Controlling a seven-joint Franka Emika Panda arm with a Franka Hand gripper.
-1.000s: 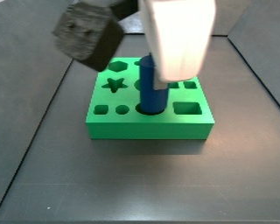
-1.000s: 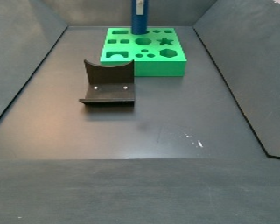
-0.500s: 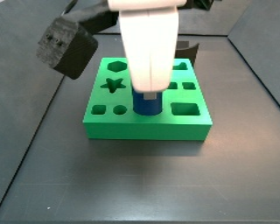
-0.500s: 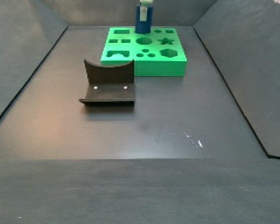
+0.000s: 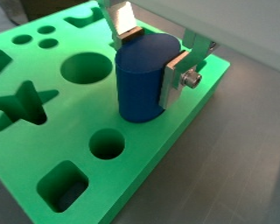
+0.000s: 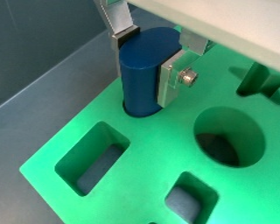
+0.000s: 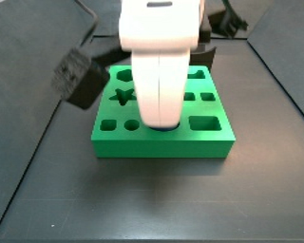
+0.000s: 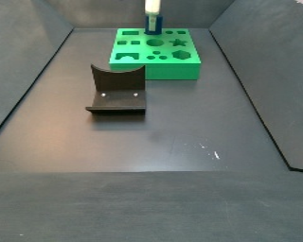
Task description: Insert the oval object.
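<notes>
The oval object, a smooth blue peg (image 5: 143,83), stands upright with its lower end inside a hole of the green block (image 5: 38,153), near the block's edge. It also shows in a wrist view (image 6: 143,79). My gripper (image 5: 154,55) is shut on the peg's upper part, with a silver finger (image 6: 170,77) flat on each side. In a side view the white arm (image 7: 161,66) hides the peg and the gripper above the block (image 7: 161,142). In a side view the gripper (image 8: 151,13) is low over the block (image 8: 180,68) at the far end.
The block has several other shaped holes: a round one (image 6: 227,136), a star (image 5: 20,103) and a rectangle (image 6: 94,156). The fixture (image 8: 116,92) stands on the dark floor nearer than the block. Grey walls enclose the floor.
The arm has come down over the block. The blue peg has sunk lower into its hole, and in a side view the white arm now covers it.
</notes>
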